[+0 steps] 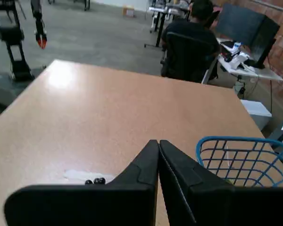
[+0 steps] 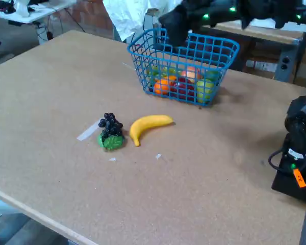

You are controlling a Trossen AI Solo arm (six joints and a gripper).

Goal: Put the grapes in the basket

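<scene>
On your fixed view the grapes [image 2: 110, 132] lie on the brown table [image 2: 51, 92] a little to the 8 o'clock side of picture centre, dark berries stacked toward 12 o'clock and the green leafy part toward 6 o'clock. Just beside them at 3 o'clock is the yellow banana [image 2: 147, 125], close but not clearly touching, and a strip of clear tape [image 2: 88, 131] lies on the tabletop at their 9 o'clock. The blue basket [image 2: 220, 45] stands well apart from the grapes, up toward 1 o'clock from them, and it already holds fruit: an orange piece [image 2: 164, 84], a red one [image 2: 185, 88] and a green one [image 2: 205, 89]. Your gripper [image 2: 176, 25] hangs in the air at the basket's 11 o'clock rim, well clear of the grapes and holding nothing. In the wrist view the gripper [image 1: 158, 143] shows its two black fingers pressed together at the tips with no gap and nothing between them, so you are closed and empty. In that same view only a couple of dark berries of the grapes [image 1: 95, 181] peek out at 7 o'clock, just past the left finger's edge, with the pale tape [image 1: 80, 175] next to them; the basket [image 1: 236, 141] sits at 4 o'clock. A person [image 1: 191, 35] sits in a dark chair beyond the table's far edge at 1 o'clock, back to you.
</scene>
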